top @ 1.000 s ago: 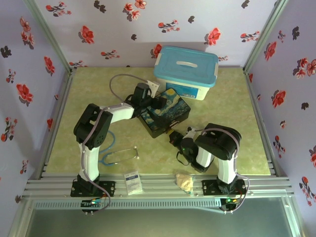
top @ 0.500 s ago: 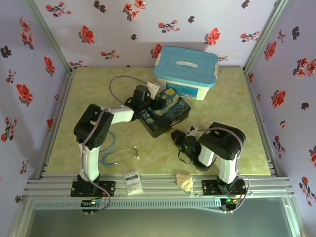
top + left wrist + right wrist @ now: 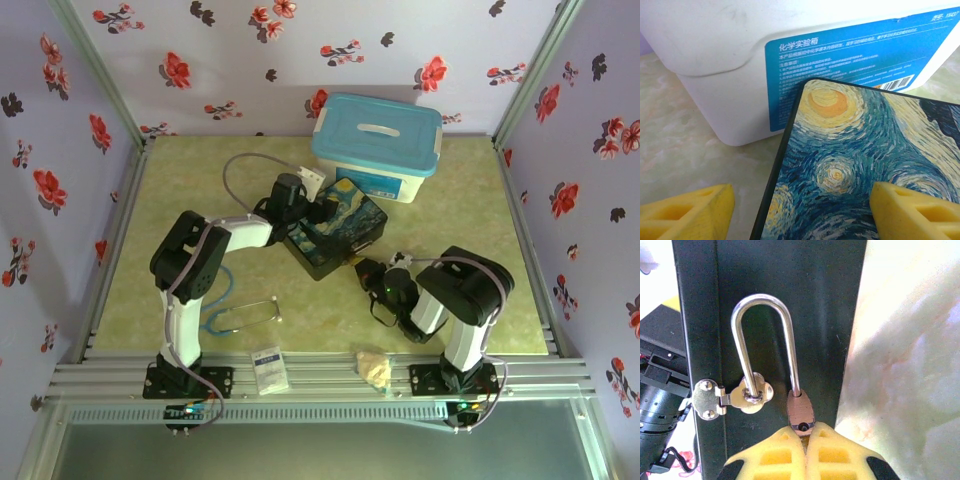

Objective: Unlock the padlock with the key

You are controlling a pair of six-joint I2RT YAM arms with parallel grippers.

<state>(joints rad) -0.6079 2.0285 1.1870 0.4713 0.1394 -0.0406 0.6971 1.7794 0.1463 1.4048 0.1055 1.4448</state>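
while the right gripper (image 3: 802, 429) is pinching the key at the lower end of the padlock (image 3: 801, 412) tight between its yellow fingers (image 3: 770, 452), the lock's brown body is hanging against the dark side wall of the painted tin (image 3: 335, 230). its silver shackle (image 3: 762, 340) is arching up along that wall, one leg passing through the tin's clasp (image 3: 732, 397) and the other running down into the lock body just beside the clasp. black hardware (image 3: 657, 400) with cables is crowding the clasp side of the wall, whereas the pale table (image 3: 905, 365) is lying bare on the other side of the lock, right past the tin's corner. the left gripper (image 3: 802, 215) is standing open at the tin's back corner, one finger (image 3: 690, 212) hanging over the table just off the lid's black edge and the other over the painted lid. a white box with a blue lid (image 3: 378, 145) is sitting just behind the tin and closing off the room there; whether the two are touching i cannot tell. a stethoscope (image 3: 245, 313) is lying well apart from the tin toward the near left, and a small white packet (image 3: 268, 368) and a yellowish lump (image 3: 375, 368) are resting at the table's near edge, well clear of the tin. to the left and right of the tin the table is running bare up to the metal rails (image 3: 105, 270).
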